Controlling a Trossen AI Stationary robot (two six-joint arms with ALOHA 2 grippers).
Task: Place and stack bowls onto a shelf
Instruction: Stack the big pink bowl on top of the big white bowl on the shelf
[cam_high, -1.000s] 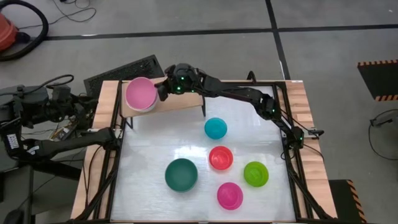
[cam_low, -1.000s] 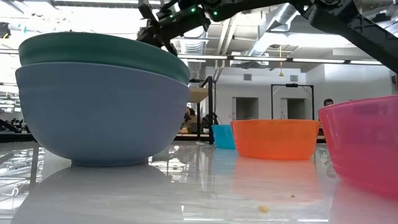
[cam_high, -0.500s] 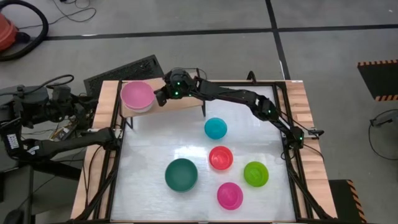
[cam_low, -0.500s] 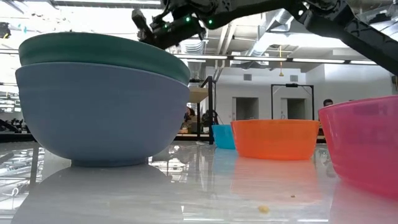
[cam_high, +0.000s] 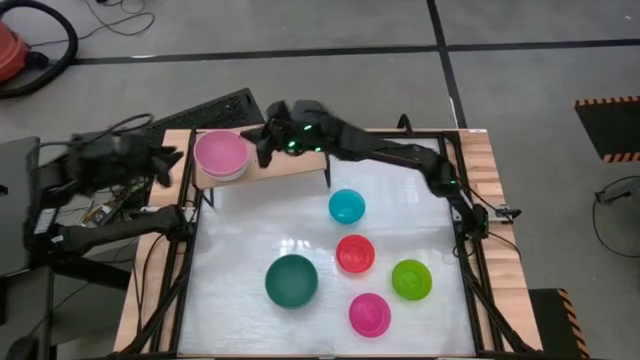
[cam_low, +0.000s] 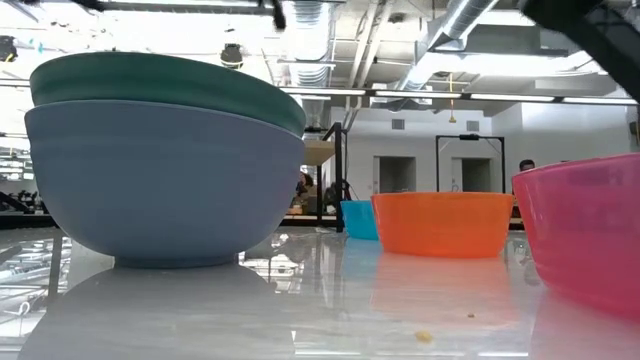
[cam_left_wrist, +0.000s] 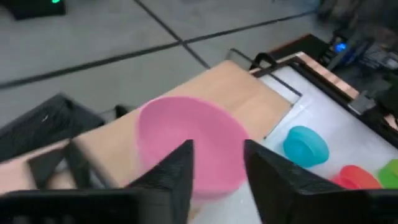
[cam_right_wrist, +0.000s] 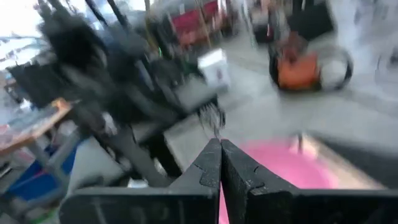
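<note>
My right gripper (cam_high: 262, 137) hangs over the shelf (cam_high: 290, 165) at the table's far edge, just beside the pale pink bowl (cam_high: 221, 153); in its wrist view the jaws are pressed together with nothing between them, so I read that bowl as already let go. My left gripper (cam_left_wrist: 214, 171) sits off the table's far left corner, jaws parted and empty, looking straight at the same bowl.

The pale pink bowl rests on the shelf's left end, and a white rim seems to show under it, though I can't be sure it is stacked. The rest of the board is bare wood.

On the table (cam_high: 240, 300) five bowls wait: the cyan bowl (cam_high: 347, 206) nearest the shelf, the red bowl (cam_high: 355, 254) at the middle, the dark green bowl (cam_high: 291, 281) toward the near left, the lime green bowl (cam_high: 411, 279) toward the right edge, and the magenta bowl (cam_high: 369, 315) by the near edge. The low view shows a blue bowl (cam_low: 165, 180) nested under the green one.

I judge these to be light, stiff, slick plastic. I'd pinch the rim, one jaw inside and one outside; the curved wall would slip. The nested pair may separate if I lift only the upper one.
</note>
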